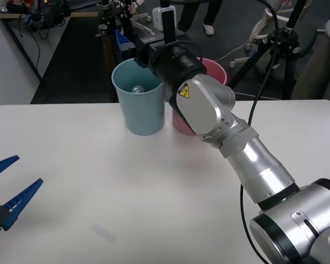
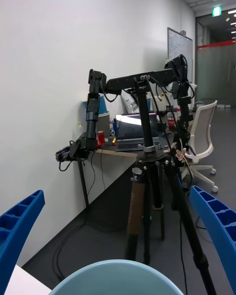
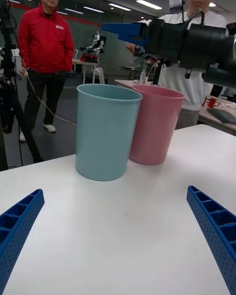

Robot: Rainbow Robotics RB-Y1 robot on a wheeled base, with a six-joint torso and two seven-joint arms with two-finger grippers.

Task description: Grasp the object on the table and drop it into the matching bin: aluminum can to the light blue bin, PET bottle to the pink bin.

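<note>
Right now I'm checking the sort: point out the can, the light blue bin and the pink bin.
aluminum can [image 1: 137, 88], front view, shiny top.
light blue bin [image 1: 144, 118], front view, outer wall.
pink bin [image 3: 155, 128], left wrist view, outer wall.

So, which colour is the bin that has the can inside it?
Light blue. The light blue bin holds the aluminum can, best seen in the front view.

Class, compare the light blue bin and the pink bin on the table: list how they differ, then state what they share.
The light blue bin stands on the robot's left; the pink bin stands to its right, close beside it. The light blue bin holds the aluminum can; the pink bin's inside is hidden by the right arm. The open right gripper hangs above the light blue bin, not the pink. Both are upright, tapered and alike in shape.
</note>
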